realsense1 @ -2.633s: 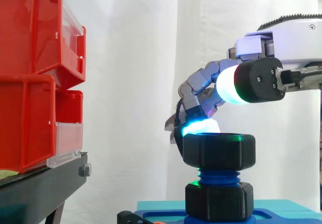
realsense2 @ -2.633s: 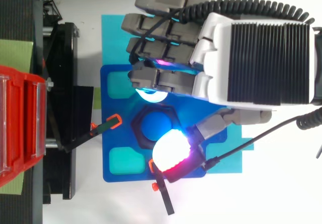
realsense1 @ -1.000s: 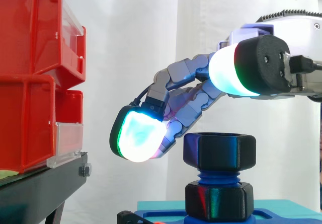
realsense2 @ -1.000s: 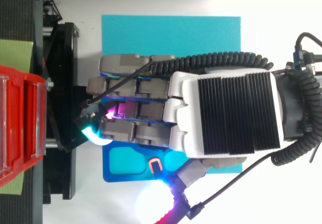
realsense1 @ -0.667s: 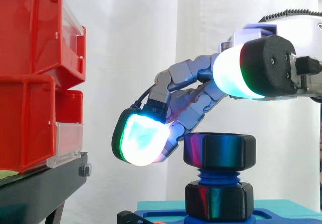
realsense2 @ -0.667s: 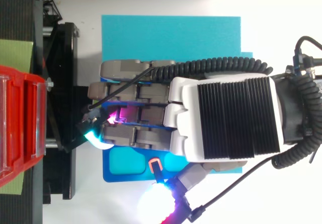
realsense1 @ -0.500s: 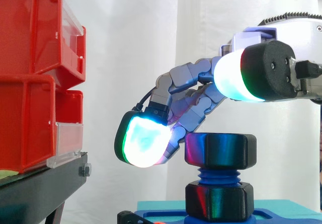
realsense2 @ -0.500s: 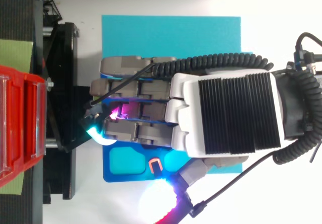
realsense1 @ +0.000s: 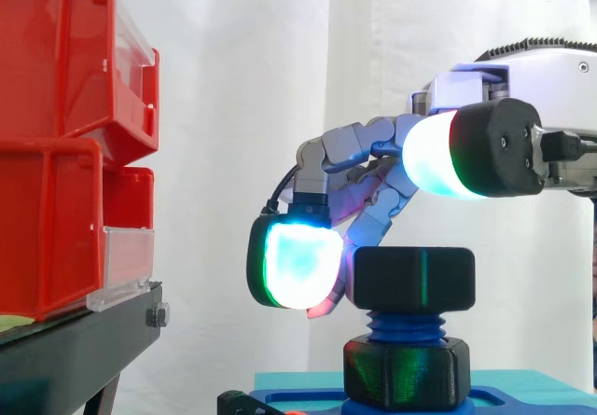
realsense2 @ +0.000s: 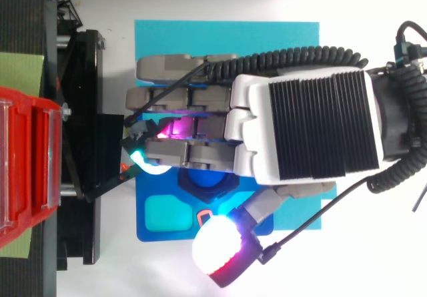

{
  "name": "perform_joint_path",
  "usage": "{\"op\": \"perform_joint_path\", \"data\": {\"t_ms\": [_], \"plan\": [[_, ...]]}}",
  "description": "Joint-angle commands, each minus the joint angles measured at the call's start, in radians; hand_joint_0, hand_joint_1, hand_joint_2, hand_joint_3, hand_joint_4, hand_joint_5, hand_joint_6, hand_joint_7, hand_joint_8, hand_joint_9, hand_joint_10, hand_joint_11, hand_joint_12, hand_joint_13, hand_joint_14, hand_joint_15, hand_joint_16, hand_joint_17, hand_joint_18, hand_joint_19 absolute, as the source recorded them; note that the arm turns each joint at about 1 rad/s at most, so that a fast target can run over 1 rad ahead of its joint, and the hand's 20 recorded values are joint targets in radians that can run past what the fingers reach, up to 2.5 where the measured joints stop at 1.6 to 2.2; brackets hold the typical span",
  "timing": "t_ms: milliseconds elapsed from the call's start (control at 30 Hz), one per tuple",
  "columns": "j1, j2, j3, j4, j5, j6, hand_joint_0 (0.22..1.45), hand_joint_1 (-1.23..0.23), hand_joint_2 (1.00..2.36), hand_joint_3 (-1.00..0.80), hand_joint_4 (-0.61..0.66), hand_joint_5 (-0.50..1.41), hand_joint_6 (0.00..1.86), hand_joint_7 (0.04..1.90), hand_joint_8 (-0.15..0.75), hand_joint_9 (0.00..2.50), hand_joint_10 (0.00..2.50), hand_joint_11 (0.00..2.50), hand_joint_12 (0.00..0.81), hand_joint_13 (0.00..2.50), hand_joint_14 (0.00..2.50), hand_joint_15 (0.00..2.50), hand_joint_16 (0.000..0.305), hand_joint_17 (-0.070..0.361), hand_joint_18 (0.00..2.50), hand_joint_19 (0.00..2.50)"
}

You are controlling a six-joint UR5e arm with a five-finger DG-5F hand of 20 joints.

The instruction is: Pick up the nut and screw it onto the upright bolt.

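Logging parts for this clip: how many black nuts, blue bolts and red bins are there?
Black nuts: 2, upper and lower
Blue bolt: 1
Red bins: 2, top and bottom
Total: 5

A second ago I saw the grey robot hand [realsense2: 320,123] stretched far to the left above the big black hexagonal plastic nut [realsense1: 414,280]. Now it is drawn back toward the right, and its fingers bend down more. The glowing cyan-green fingertip [realsense1: 297,266] was well apart from the nut; now it hangs just beside the nut's left face. From above, the blue threaded bolt's top [realsense2: 203,177] was hidden under the fingers and shows again. The white thumb pad [realsense2: 217,250], before partly out at the lower edge, is fully in view.
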Motion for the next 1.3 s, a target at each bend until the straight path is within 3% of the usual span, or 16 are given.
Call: {"op": "perform_joint_path", "data": {"t_ms": [0, 267, 567, 933, 1133, 1233, 1267], "plan": [[-0.011, 0.0, 0.0, 0.0, -0.011, -0.001, 0.54, -0.07, 1.0, -0.5, 0.22, -0.02, 0.5, 1.41, 0.263, 0.82, 0.0, 0.0, 0.209, 0.54, 0.0, 0.0, 0.019, 0.044, 0.22, 0.0], [-0.032, 0.0, 0.0, 0.006, -0.034, -0.021, 0.54, -0.07, 1.0, -0.5, 0.21, 0.0, 0.5, 1.51, 0.272, 0.86, 0.0, 0.0, 0.205, 0.58, 0.0, 0.0, 0.019, 0.043, 0.26, 0.0], [-0.052, 0.0, 0.0, 0.008, -0.052, -0.021, 0.55, -0.1, 1.0, -0.5, 0.17, 0.01, 0.61, 1.28, 0.275, 0.97, 0.0, 0.0, 0.183, 0.68, 0.0, 0.0, 0.015, 0.035, 0.36, 0.0], [-0.072, 0.0, 0.0, 0.011, -0.077, -0.021, 0.55, -0.14, 1.0, -0.5, 0.09, 0.03, 0.68, 1.14, 0.27, 1.22, 0.0, 0.0, 0.145, 0.94, 0.0, 0.0, 0.008, 0.019, 0.59, 0.0], [-0.083, 0.0, 0.0, 0.011, -0.09, -0.021, 0.55, -0.17, 1.0, -0.5, 0.06, 0.05, 0.7, 1.1, 0.247, 1.52, 0.0, 0.05, 0.126, 1.09, 0.0, 0.0, 0.005, 0.01, 0.75, 0.0], [-0.087, 0.002, 0.0, 0.011, -0.097, -0.022, 0.55, -0.16, 1.0, -0.5, 0.11, 0.05, 0.63, 1.25, 0.263, 1.55, 0.0, 0.12, 0.133, 1.09, 0.0, 0.0, 0.005, 0.012, 0.74, 0.0], [-0.089, 0.002, 0.0, 0.011, -0.098, -0.024, 0.55, -0.15, 1.0, -0.5, 0.15, 0.05, 0.54, 1.43, 0.277, 1.54, 0.01, 0.15, 0.148, 1.06, 0.0, 0.0, 0.007, 0.015, 0.7, 0.0]]}}
